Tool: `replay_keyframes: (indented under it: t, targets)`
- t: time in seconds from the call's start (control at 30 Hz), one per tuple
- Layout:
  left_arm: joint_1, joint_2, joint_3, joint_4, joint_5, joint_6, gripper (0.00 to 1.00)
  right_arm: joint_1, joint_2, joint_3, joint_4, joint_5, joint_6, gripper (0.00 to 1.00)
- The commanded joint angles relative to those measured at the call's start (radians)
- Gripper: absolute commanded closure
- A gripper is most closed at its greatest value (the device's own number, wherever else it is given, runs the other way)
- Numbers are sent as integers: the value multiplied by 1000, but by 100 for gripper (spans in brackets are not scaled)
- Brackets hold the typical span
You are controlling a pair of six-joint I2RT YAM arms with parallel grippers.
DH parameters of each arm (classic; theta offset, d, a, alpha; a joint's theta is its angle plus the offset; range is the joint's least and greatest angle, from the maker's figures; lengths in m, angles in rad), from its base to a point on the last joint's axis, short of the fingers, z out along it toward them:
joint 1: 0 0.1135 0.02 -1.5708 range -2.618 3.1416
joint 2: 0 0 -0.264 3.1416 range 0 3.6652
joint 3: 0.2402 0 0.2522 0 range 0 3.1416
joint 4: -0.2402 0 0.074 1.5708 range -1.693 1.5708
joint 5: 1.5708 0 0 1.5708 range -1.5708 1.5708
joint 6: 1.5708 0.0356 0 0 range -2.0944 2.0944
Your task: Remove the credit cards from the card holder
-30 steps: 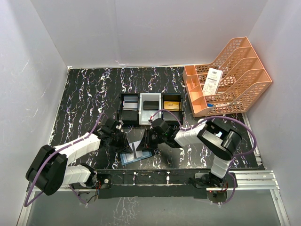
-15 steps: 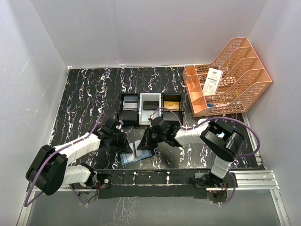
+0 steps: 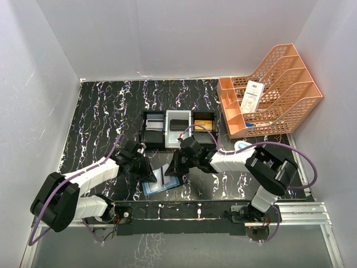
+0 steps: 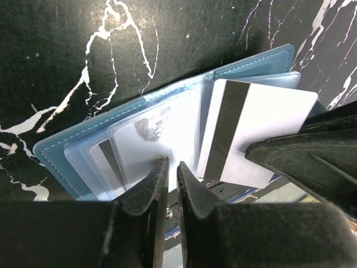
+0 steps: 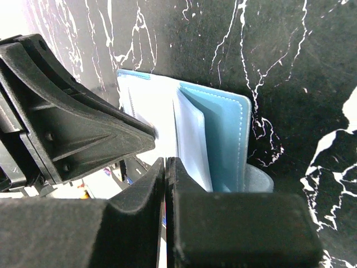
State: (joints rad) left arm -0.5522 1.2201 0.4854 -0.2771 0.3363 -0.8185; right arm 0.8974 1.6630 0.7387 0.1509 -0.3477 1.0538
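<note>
**Card sliding out on the near side of the tray**

The right arm's elbow has swung out wide since a second ago, and more of the pale card [image 4: 262, 123] now shows clear of its pocket. The holder [image 3: 155, 188] has barely budged. It lies open, pockets up, just on the near side of the tray [image 3: 144, 131], towards the arm bases.

The right gripper [image 3: 175, 167] has its jaws clamped on the card's corner, drawing it off the holder's right panel. The left gripper [image 3: 148, 172] has its jaws almost together, tips pressed on the left panel. That looks like a pin, so the holder won't drag along with the card. Whether it also nips a pocket leaf can't be told.

The card sits stripe side up. Its long axis follows that stripe, running roughly towards the tray and back. The holder's long axis runs across, about parallel to the tray's row of compartments and a little skewed. One other card [image 4: 103, 162] is tucked in the left pocket, so the job isn't done.
</note>
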Motion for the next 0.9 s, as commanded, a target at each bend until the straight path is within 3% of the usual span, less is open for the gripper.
replay_keyframes:
  t: [0.0, 0.5, 0.87]
  targets:
    - [-5, -22, 27, -107, -46, 25, 88, 2, -60, 48, -24, 50, -38, 100]
    - [-4, -71, 120, -195, -85, 43, 76, 3, -80, 61, -39, 37, -71, 100]
    - [-4, -162, 204, -278, -202, 85, 59, 3, -94, 59, 10, 1, -109, 100]
